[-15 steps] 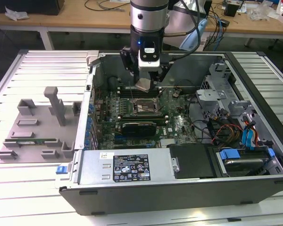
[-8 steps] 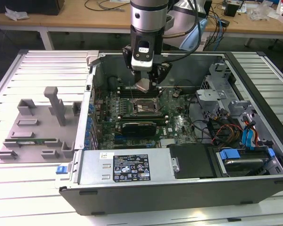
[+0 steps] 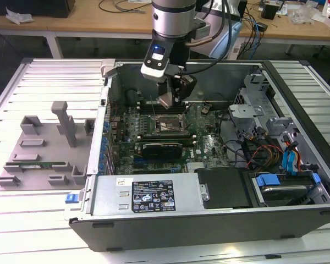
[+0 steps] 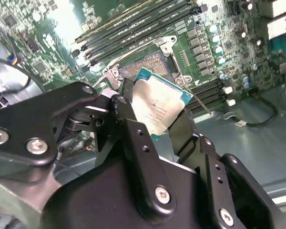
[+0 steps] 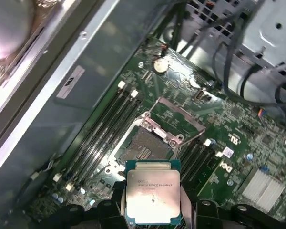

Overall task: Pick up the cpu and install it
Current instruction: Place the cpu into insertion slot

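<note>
On the counter (image 3: 22, 220), at the exterior view's left, sits a grey fixture tray (image 3: 38, 146) with a green memory stick (image 3: 41, 164) lying in it. Next over is the open computer case (image 3: 209, 225), its motherboard (image 3: 206, 146) facing up. And here I am above the middle of the board: my pincer (image 3: 171, 100) is clamped on the cpu (image 3: 168, 100), a black finger (image 4: 125, 95) on each of two opposite edges, the silver lid plain in both wrist views. The cpu hangs in the air at a slant, just above the open socket (image 3: 166, 126), not touching it. Memory slots (image 5: 102, 126) run beside the socket. Further right are the drive cage (image 3: 253, 104) and the blue cables (image 3: 291, 159).
</note>
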Motion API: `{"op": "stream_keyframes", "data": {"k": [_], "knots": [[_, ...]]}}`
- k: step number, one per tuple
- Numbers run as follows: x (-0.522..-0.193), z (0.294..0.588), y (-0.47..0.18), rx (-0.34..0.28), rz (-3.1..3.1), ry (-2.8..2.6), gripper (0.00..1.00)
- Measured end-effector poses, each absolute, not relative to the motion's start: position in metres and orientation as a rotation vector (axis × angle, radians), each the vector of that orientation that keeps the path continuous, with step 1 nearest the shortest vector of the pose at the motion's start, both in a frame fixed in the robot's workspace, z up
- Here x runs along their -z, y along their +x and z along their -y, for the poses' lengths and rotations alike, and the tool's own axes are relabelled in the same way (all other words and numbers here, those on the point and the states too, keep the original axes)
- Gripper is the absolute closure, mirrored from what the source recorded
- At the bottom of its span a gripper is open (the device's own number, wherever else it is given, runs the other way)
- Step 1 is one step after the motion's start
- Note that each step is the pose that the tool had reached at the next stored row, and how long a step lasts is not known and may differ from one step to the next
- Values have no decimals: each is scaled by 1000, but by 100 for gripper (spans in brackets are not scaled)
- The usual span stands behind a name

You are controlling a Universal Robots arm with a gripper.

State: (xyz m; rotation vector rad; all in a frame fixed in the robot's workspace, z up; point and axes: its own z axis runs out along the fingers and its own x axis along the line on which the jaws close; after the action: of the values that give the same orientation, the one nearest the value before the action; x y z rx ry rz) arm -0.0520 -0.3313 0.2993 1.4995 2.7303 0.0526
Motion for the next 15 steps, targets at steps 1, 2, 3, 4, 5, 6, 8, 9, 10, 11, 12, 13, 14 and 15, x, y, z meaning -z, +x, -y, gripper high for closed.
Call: {"op": "stream_keyframes", "data": {"k": [1, 2, 3, 4, 5, 6, 8, 9, 10, 11, 12, 13, 14, 15], "knots": [[-299, 331, -52, -52, -2706, 1541, 45], [-299, 331, -52, -51, -2667, 1607, 45], [-299, 331, -52, -50, -2637, 1655, 45], [-299, 331, -52, -49, -2607, 1700, 45], [-299, 331, -52, -49, -2581, 1739, 45], [-299, 331, -52, -48, -2545, 1791, 45], [-298, 331, -52, -46, -2480, 1878, 45], [-298, 331, -52, -46, -2463, 1899, 45], [-298, 331, -52, -45, -2420, 1953, 45], [-298, 331, -52, -44, -2388, 1991, 45], [-298, 331, -52, -43, -2359, 2025, 45], [-298, 331, -52, -42, -2352, 2033, 45], [-298, 331, -52, -43, -2347, 2037, 45], [-298, 331, -52, -45, -2341, 2039, 45]]}}
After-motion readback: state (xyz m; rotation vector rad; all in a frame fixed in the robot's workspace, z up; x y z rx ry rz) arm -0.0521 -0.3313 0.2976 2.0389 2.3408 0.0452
